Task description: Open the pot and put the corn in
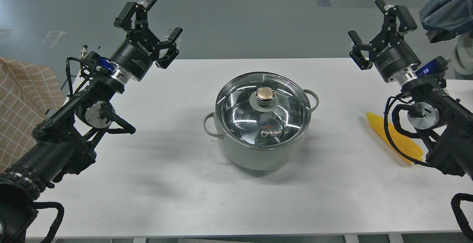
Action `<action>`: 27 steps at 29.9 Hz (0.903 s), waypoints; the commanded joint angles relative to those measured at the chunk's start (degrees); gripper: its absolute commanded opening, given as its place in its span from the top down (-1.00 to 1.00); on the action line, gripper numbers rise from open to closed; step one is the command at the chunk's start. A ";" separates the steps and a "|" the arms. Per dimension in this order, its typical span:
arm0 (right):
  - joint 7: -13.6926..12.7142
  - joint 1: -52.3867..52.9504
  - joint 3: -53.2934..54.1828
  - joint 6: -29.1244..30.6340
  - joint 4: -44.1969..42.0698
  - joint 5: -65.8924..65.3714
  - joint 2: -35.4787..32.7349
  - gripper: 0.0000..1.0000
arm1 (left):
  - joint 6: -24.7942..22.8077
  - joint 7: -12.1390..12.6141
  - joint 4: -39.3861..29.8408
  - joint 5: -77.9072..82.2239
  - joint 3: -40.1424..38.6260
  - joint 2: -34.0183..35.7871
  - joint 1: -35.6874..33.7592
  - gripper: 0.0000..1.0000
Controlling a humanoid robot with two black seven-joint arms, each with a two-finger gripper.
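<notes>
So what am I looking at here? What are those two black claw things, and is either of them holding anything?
You are seeing through a camera in the robot's head, looking down at a white table. The black claws are its own two arms, each ending in a two-finger gripper. The left gripper and the right gripper both hover above the table, fingers spread open, holding nothing. In the middle stands a pale grey-green pot, closed by a glass lid with a gold knob. A yellow corn cob lies on the table at the right, partly hidden behind the right arm.
</notes>
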 commanded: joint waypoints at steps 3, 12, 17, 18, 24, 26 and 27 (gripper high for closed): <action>0.00 0.09 0.08 -0.01 0.32 0.10 0.15 -1.00 | 0.01 -0.01 -0.08 0.04 -0.12 0.00 0.12 -0.95; 0.00 0.18 0.08 -0.01 0.76 0.10 -0.02 -1.00 | 0.41 -0.27 -0.61 1.01 0.50 0.00 0.03 -0.95; 0.00 0.09 -0.01 -0.01 0.76 0.10 -1.43 -1.00 | 0.41 -0.53 -4.12 11.73 0.68 3.16 -4.10 -0.95; 0.00 0.09 -0.01 -0.01 0.76 0.10 -1.95 -1.00 | 0.50 -0.53 -6.47 16.61 0.59 4.29 -5.58 -0.95; 0.00 -0.61 -0.01 -0.01 1.81 0.27 -4.59 -1.00 | 2.43 -0.62 -18.00 40.27 0.50 5.27 -9.90 -0.95; 0.00 -0.87 -0.01 -0.01 2.34 0.27 -5.47 -1.00 | 3.65 -0.71 -20.54 49.29 0.94 4.92 -10.17 -0.95; 0.00 -1.22 -0.01 -0.01 2.86 0.27 -5.91 -1.00 | 4.79 -0.71 -22.12 55.96 1.03 4.57 -10.08 -0.95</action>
